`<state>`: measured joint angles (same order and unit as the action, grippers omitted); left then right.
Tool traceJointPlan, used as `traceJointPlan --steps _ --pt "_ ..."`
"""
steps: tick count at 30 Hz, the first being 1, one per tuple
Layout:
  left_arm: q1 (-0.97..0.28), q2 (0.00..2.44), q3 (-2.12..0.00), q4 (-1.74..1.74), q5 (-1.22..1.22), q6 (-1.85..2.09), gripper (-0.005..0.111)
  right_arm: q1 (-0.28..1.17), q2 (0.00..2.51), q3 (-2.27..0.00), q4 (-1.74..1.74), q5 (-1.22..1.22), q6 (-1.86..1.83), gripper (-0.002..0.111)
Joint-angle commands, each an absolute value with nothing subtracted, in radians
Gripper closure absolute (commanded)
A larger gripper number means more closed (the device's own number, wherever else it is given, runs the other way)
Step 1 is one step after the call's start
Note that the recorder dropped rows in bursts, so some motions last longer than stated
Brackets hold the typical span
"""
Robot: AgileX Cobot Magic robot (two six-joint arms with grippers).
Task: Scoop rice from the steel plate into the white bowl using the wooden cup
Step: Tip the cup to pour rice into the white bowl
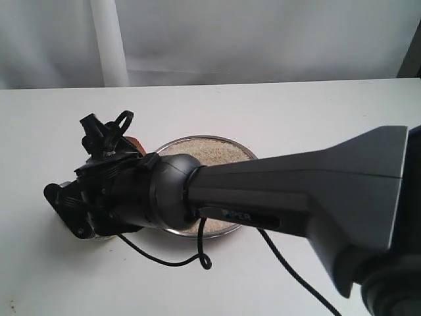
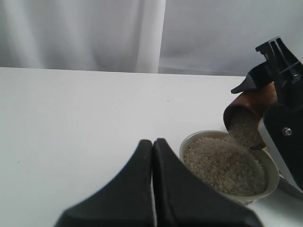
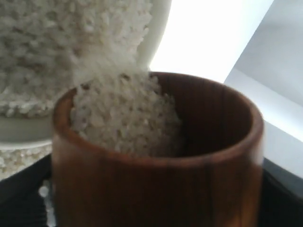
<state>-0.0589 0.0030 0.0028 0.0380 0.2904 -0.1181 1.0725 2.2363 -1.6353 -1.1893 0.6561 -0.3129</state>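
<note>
While over bowl point(image 2: 187, 146), cup point(image 2: 253, 101) with rice point(image 2: 244, 130)

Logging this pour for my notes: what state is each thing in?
wooden cup: tilted, rice spilling from its mouth
white bowl: upright, nearly full of rice
steel plate: holds a layer of rice
right gripper: closed on the wooden cup
left gripper: shut, empty

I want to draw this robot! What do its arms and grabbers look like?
The right arm is a thick grey tapering shell with small blurred lettering, ending in a rounded dark joint. A thin black cable loops under it. Its black right gripper looks blocky. The left gripper has smooth black wedge-shaped fingers.
</note>
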Motion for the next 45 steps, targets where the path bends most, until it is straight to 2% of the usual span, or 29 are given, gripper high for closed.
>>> traceJointPlan --steps 1,29,45 --pt "-0.063 0.0 0.0 0.033 0.285 -0.123 0.107 1.084 2.229 -1.643 -1.291 0.671 -0.315 0.108" --pt "-0.063 0.0 0.0 0.033 0.285 -0.121 0.107 1.116 2.241 -1.643 -1.566 0.734 -0.315 0.108" --pt "-0.063 0.0 0.0 0.033 0.285 -0.124 0.107 1.121 2.241 -1.643 -1.592 0.748 -0.315 0.108"
